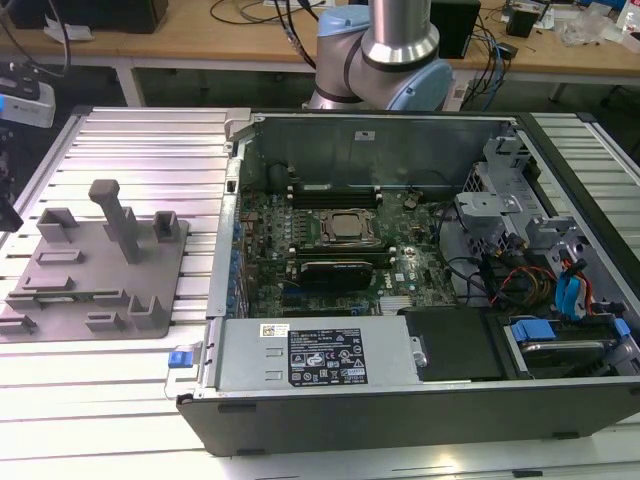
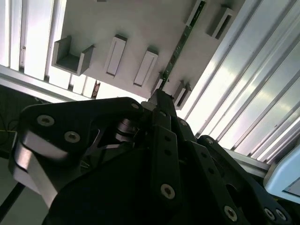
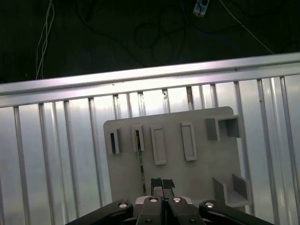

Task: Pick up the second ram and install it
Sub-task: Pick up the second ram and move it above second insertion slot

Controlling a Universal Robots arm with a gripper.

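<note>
My claw (image 3: 162, 183) over the gray fixture tray (image 3: 187, 173).
Fingers pressed together, empty; the 2nd ram (image 3: 140, 161) stands edge-on in its tray slot, just beside them.

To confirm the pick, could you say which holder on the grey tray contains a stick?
The one carrying the thin green second ram; the rectangular holders alongside are bare.

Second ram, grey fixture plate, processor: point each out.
second ram (image 3: 140, 161): first wrist view, middle of the green stick's edge.
grey fixture plate (image 3: 197, 178): first wrist view, bare flat face beside the slots.
processor (image 1: 350, 228): exterior view, centre of its silver lid.
</note>
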